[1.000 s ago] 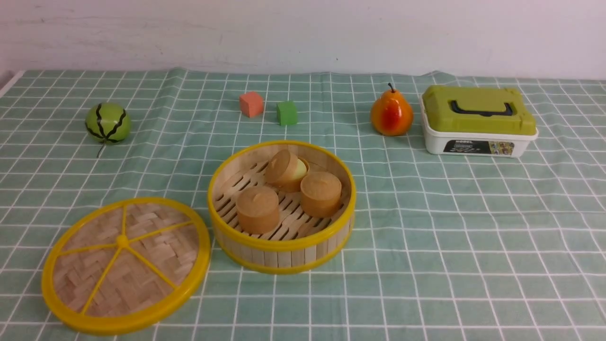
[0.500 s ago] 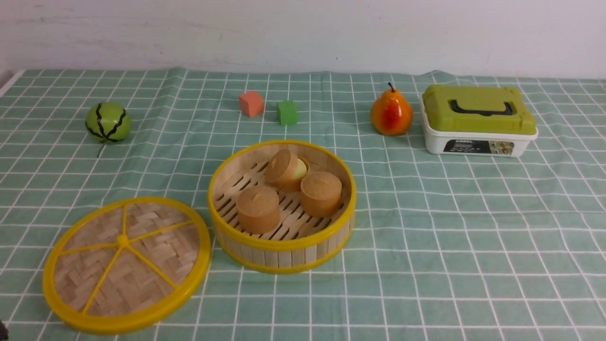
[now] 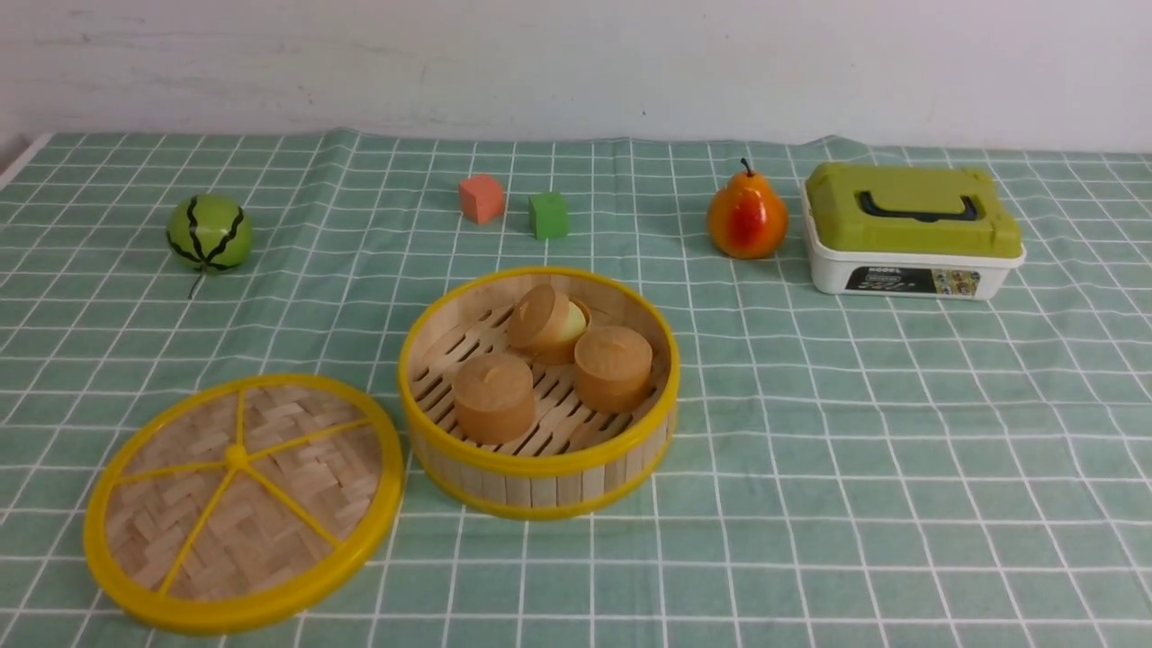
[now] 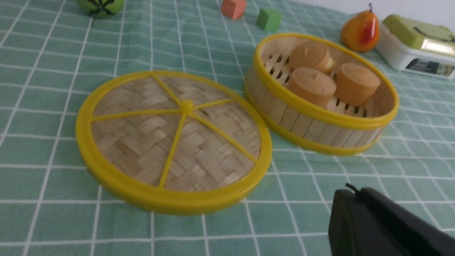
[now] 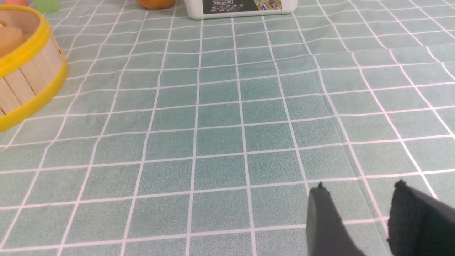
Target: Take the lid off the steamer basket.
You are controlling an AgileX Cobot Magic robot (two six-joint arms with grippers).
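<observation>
The lid (image 3: 270, 531), a flat woven disc with a yellow rim and spokes, lies on the cloth at the front left, just beside the steamer basket (image 3: 540, 484). The basket stands uncovered in the middle with three tan wooden cylinders (image 3: 612, 367) inside. Neither gripper shows in the front view. In the left wrist view my left gripper (image 4: 355, 193) is shut and empty, over bare cloth near the lid (image 4: 199, 156) and the basket (image 4: 305, 122). My right gripper (image 5: 359, 186) is open and empty over the cloth, well away from the basket (image 5: 21, 85).
Along the back stand a green striped ball (image 3: 209, 232), a red cube (image 3: 481, 198), a green cube (image 3: 548, 214), a toy pear (image 3: 747, 219) and a white box with an olive-green lid (image 3: 913, 234). A green checked cloth covers the table.
A dark tip that showed at the lower left corner of the front view half a second ago is gone. Lid and basket lie as before.
</observation>
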